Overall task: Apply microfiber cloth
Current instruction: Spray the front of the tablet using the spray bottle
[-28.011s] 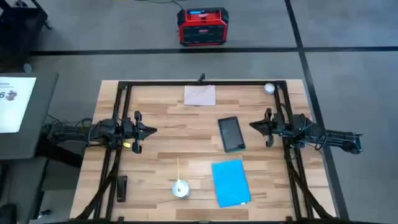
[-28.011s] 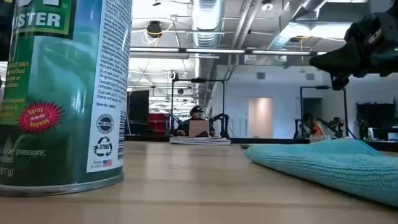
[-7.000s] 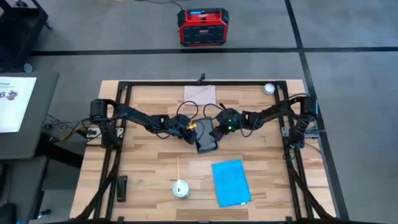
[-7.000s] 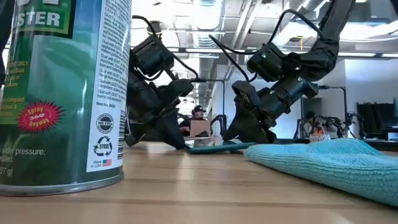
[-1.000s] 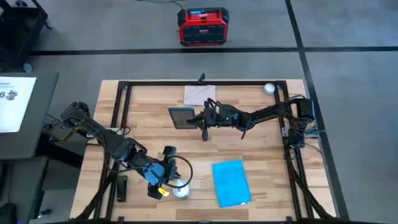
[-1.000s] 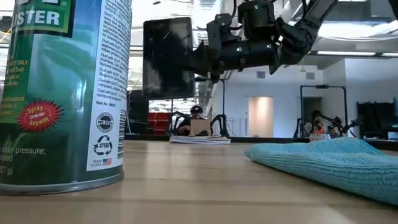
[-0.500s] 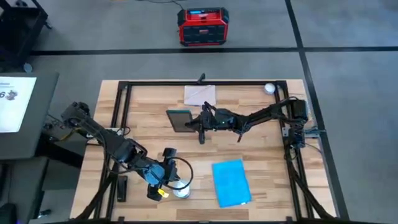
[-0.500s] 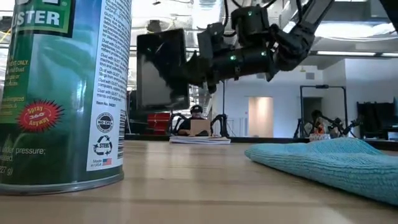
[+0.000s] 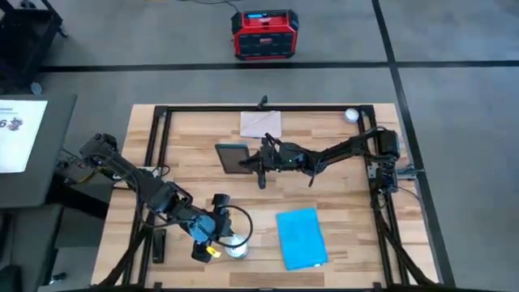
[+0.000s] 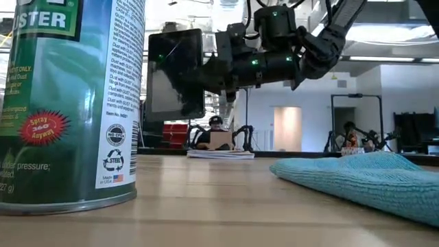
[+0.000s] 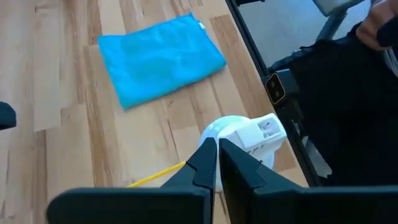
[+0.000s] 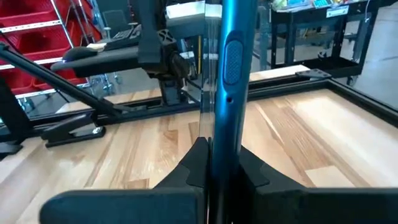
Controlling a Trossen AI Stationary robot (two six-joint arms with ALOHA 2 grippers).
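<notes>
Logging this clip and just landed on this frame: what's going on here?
The right end effector holds the black tablet up in the air above the middle of the table, clamped by its edge. The left end effector is down at the white nozzle of the spray can near the table's front, fingers nearly together. The microfiber cloth lies flat on the table, untouched, so no wiping has begun.

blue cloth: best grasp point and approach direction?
Take the microfiber cloth by a corner or short edge, coming straight down from above. It lies folded flat on the table with nothing on top, so pinching an edge suits it better than its middle. The left gripper is nearest, beside the spray can. The right gripper is clamped on the tablet.
</notes>
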